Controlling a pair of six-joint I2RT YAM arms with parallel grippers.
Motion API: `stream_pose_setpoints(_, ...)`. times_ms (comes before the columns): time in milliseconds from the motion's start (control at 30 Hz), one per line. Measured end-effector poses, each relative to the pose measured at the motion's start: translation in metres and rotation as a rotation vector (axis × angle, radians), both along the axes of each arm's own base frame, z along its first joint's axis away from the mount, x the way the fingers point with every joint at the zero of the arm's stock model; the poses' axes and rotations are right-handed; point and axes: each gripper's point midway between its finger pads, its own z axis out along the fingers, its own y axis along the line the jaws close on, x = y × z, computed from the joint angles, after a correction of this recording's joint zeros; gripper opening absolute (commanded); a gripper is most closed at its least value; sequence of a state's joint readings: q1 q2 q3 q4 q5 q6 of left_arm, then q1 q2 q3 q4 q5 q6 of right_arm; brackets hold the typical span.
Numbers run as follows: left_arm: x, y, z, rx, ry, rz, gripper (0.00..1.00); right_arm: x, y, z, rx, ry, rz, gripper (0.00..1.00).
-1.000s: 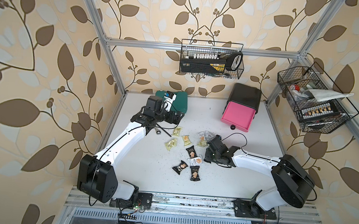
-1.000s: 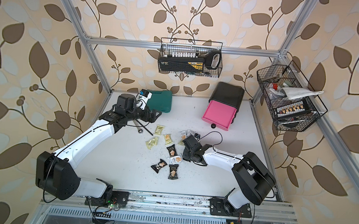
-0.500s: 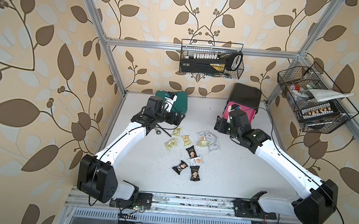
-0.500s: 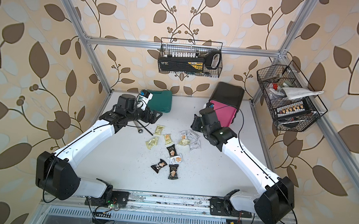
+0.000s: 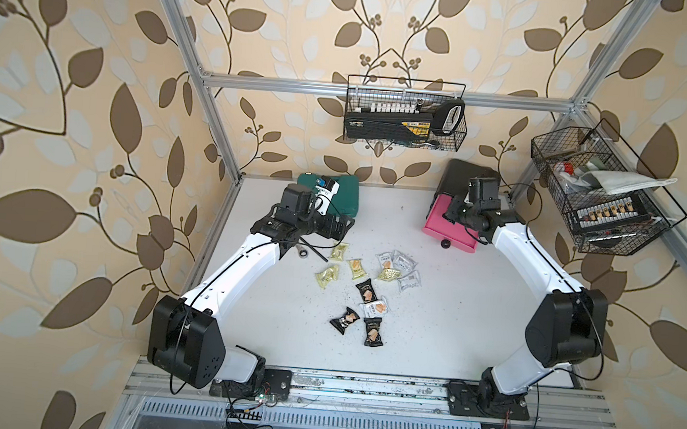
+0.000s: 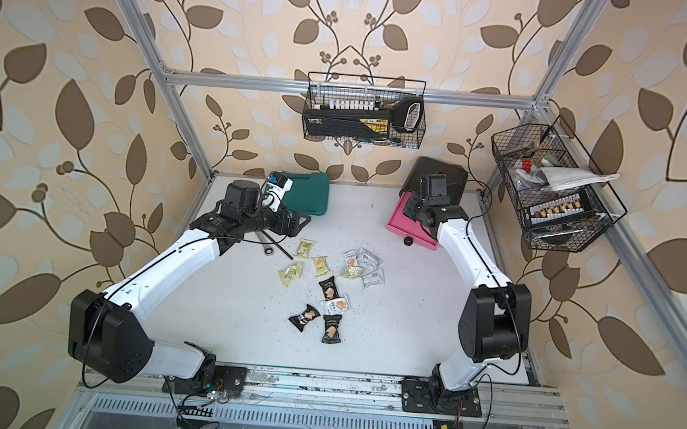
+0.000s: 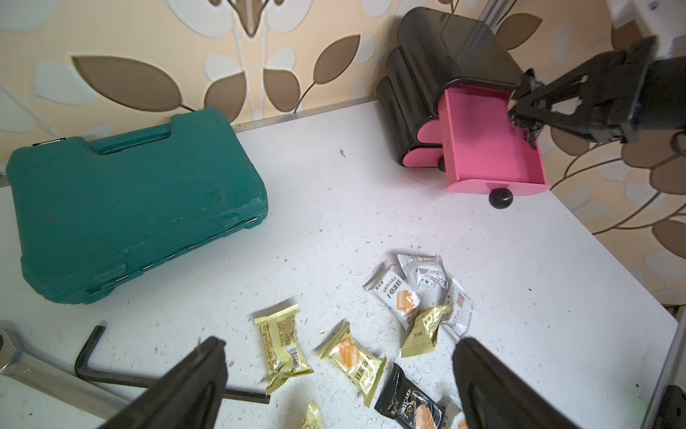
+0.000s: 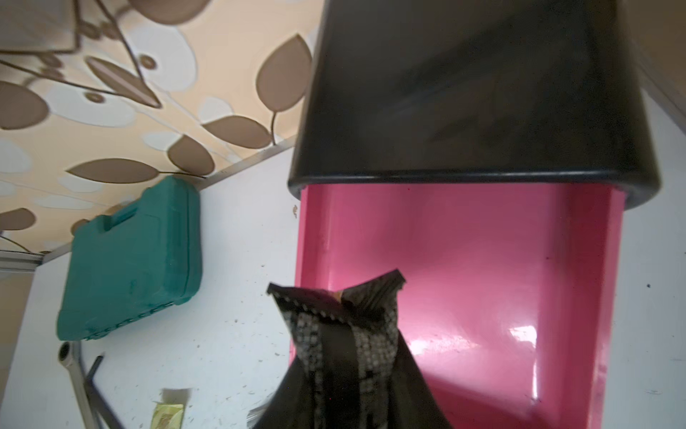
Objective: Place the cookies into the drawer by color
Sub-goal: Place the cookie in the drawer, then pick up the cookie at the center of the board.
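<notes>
Left gripper (image 7: 339,349) spread wide, empty, hovering over the yellow-green packets (image 7: 284,347). Loose cookies (image 5: 365,290) lie mid-table, unsorted. Right gripper (image 8: 345,371) has swung up from that pile and now hangs over the open top drawer (image 8: 482,278), pinching a black packet (image 8: 334,308) by one end. Looks ready for release.

Pink drawer (image 7: 482,141), black cabinet (image 7: 445,41), teal tool case (image 7: 130,200), cookies (image 5: 366,290) in 3 colours (black, white, yellow-green)

Black, white and yellow-green cookies (image 5: 367,294) lie scattered mid-table; one black cookie (image 8: 345,319) hangs over the open top drawer (image 5: 436,223).
</notes>
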State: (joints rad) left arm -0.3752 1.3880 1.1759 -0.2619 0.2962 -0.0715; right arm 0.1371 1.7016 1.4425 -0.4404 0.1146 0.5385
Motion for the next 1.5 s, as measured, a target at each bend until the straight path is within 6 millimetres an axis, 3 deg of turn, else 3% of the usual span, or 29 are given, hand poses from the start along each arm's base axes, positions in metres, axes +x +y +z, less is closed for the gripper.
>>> stream_pose_setpoints(167,0.0,0.0,0.0,0.003,-0.003,-0.002,0.98,0.015,0.003,-0.029,-0.007,0.056,0.01,0.31)
stream_pose_setpoints(333,0.0,0.0,0.0,0.008,-0.007,-0.007,0.98,0.026,0.007,-0.036,-0.013,0.071,0.031,0.52)
stream_pose_setpoints(533,0.0,0.0,0.0,0.01,-0.008,-0.008,0.98,0.024,0.013,-0.019,-0.004,0.041,0.053,0.55)
stream_pose_setpoints(667,-0.001,-0.002,0.0,0.009,-0.009,-0.014,0.98,0.006,0.018,0.017,0.01,-0.028,0.077,0.56)
stream_pose_setpoints(833,-0.002,-0.003,0.0,0.009,-0.008,-0.016,0.98,-0.038,0.049,0.072,0.024,-0.146,0.182,0.56)
stream_pose_setpoints(900,-0.002,-0.003,0.0,0.009,-0.008,-0.016,0.98,-0.062,0.074,0.08,0.031,-0.165,0.261,0.56)
stream_pose_setpoints(967,-0.002,-0.003,0.0,0.009,-0.008,-0.016,0.98,-0.088,0.101,0.074,0.036,-0.15,0.345,0.56)
stream_pose_setpoints(1033,-0.002,-0.003,0.0,0.009,-0.008,-0.015,0.99,-0.115,0.13,0.058,0.031,-0.104,0.436,0.56)
stream_pose_setpoints(1200,-0.002,-0.003,0.0,0.009,-0.007,-0.016,0.98,-0.198,0.195,-0.008,-0.008,0.1,0.649,0.56)
stream_pose_setpoints(1367,-0.002,-0.003,0.0,0.009,-0.006,-0.016,0.98,-0.269,0.234,-0.054,-0.053,0.246,0.773,0.56)
stream_pose_setpoints(1500,-0.002,-0.003,-0.001,0.01,-0.006,-0.016,0.98,-0.3,0.252,-0.09,-0.094,0.341,0.801,0.55)
